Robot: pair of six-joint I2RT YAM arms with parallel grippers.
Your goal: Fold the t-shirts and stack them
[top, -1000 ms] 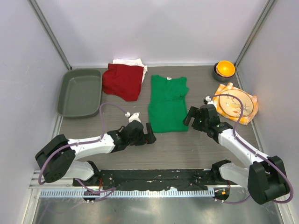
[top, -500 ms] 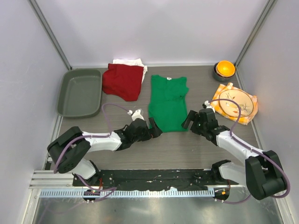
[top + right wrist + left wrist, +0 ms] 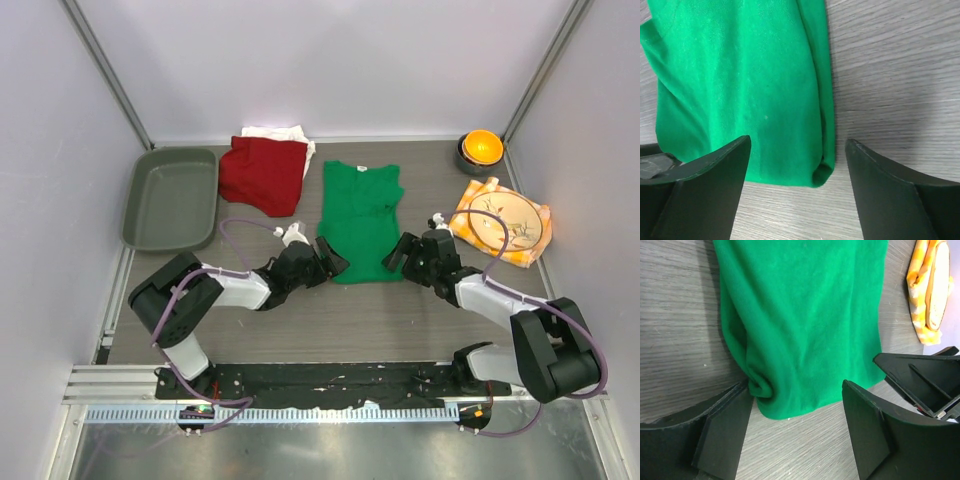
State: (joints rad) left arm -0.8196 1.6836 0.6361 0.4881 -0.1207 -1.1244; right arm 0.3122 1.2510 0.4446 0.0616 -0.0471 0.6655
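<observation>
On the grey table (image 3: pixel 400 320) lies a green t-shirt (image 3: pixel 358 225), neck label (image 3: pixel 362 170) unreadable.

white t-shirt (image 3: pixel 283 132): mostly under dark red t-shirt (image 3: pixel 262 174) | green t-shirt (image 3: pixel 805 315): collar cut off, wrist views

Between the fingers (image 3: pixel 722 440) of your left gripper (image 3: pixel 795 395) lies the green t-shirt (image 3: pixel 800 315), a soft, matt knit cloth, faintly fuzzy and rumpled at its corner. The fingers look like matt black plastic with smooth, flat faces, and so do those of your right gripper (image 3: pixel 797 145). Under both, the tabletop (image 3: pixel 890 60) has a dull grey wood-grain finish with fine streaks. Beyond the left gripper, the dark red t-shirt (image 3: pixel 262 175) and white t-shirt (image 3: pixel 290 133) are matt cloth too. The tray (image 3: pixel 172 200) to its left is smooth, dull grey-green and plastic-looking. Past the right gripper you have a glossy plate (image 3: pixel 510 222) on a checked cloth napkin (image 3: pixel 478 192), and a shiny orange bowl (image 3: pixel 481 147).
</observation>
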